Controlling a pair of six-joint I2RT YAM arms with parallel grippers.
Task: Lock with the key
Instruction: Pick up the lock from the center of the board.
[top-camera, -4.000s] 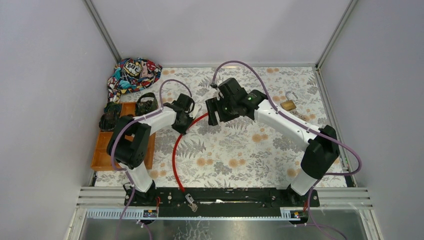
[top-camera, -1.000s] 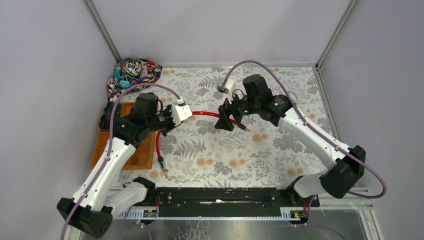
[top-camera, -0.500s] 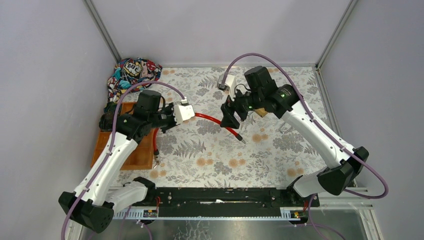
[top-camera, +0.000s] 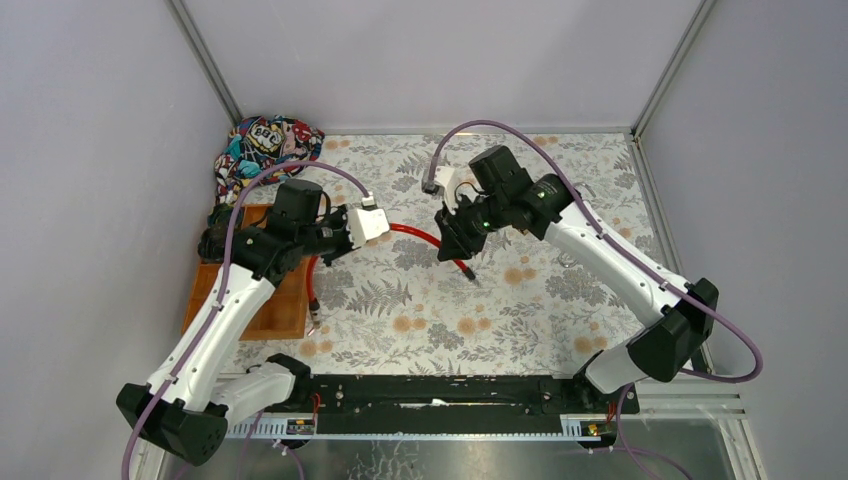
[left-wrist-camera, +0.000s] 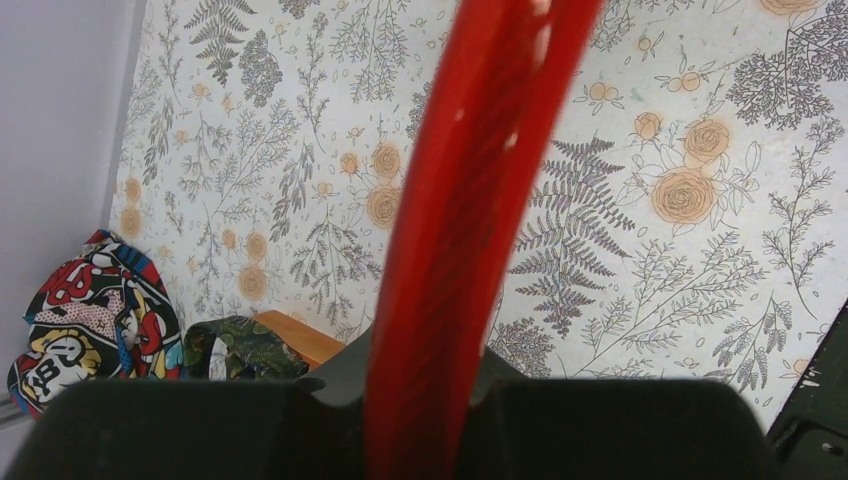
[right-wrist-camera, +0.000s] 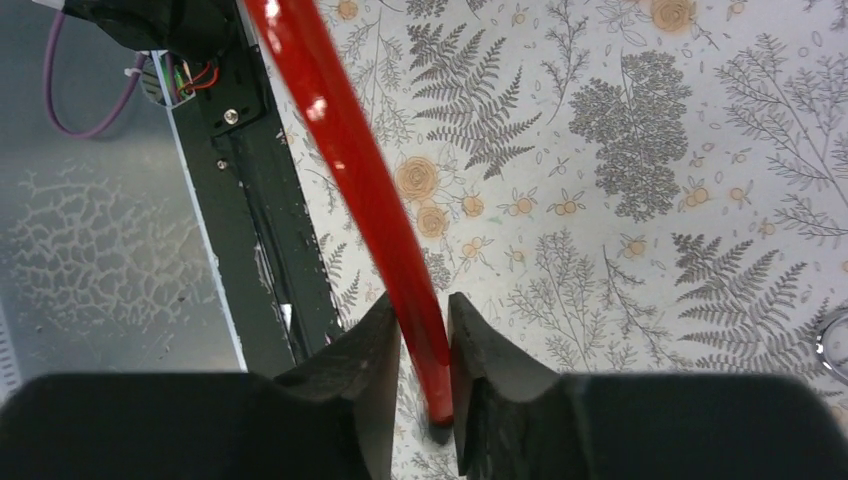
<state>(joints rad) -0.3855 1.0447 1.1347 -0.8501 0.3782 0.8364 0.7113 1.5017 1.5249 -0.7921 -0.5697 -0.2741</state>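
A red cable (top-camera: 415, 234) hangs in the air between both arms. My left gripper (top-camera: 375, 228) is shut on the red cable (left-wrist-camera: 460, 200), which passes up through the jaws of my left gripper (left-wrist-camera: 425, 380). From there one part droops to the table, ending near the wooden tray. My right gripper (top-camera: 458, 240) is closing on the other part. In the right wrist view the red cable (right-wrist-camera: 350, 150) sits between the jaws of my right gripper (right-wrist-camera: 425, 370), just above its dark tip. The key is out of view.
A wooden tray (top-camera: 290, 310) lies at the left, with dark patterned cloth items (top-camera: 215, 240) behind it. A colourful bag (top-camera: 265, 145) fills the far left corner. A black rail (top-camera: 440, 390) runs along the near edge. A thin metal ring (right-wrist-camera: 836, 345) lies under the right arm.
My right gripper has risen slightly and is closing on the red cable near its end. The left arm has kept its hold and risen well above the table.
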